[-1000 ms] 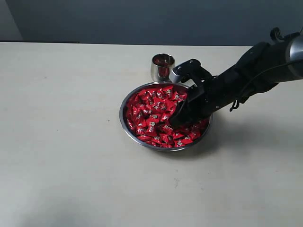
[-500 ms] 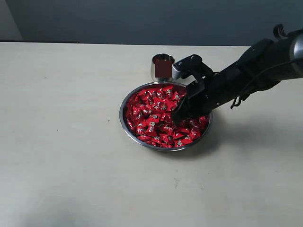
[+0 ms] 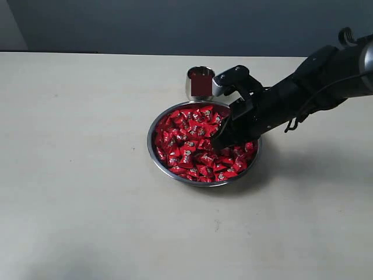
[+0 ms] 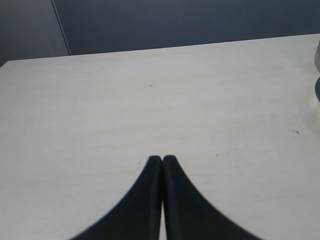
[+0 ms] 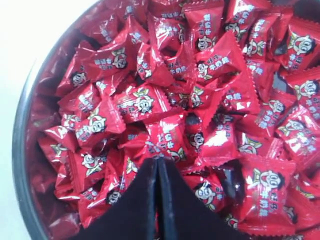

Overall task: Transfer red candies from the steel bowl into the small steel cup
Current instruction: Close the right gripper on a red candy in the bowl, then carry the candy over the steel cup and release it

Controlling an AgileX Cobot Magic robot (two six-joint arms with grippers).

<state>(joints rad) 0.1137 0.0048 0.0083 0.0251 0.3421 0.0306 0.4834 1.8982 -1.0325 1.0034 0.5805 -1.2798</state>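
The steel bowl (image 3: 152,153) sits mid-table, heaped with red candies (image 3: 186,143). Just behind it stands the small steel cup (image 3: 200,81), with red showing at its mouth and on its mirror side. My right gripper (image 3: 218,142) hangs low over the bowl's right half. In the right wrist view its fingers (image 5: 158,160) are pressed together, with their tips at the red candies toward the middle of the bowl. My left gripper (image 4: 162,158) is shut and empty over bare table; the exterior view does not show it.
The pale table (image 3: 76,175) stretches wide on the left and in front of the bowl. The right arm (image 3: 315,81) slants in from the upper right, passing just right of the cup. A dark wall runs along the table's far edge.
The right gripper has lifted a little out of the candy pile and drifted slightly toward the cup. The bowl, the cup and the left gripper have not moved.
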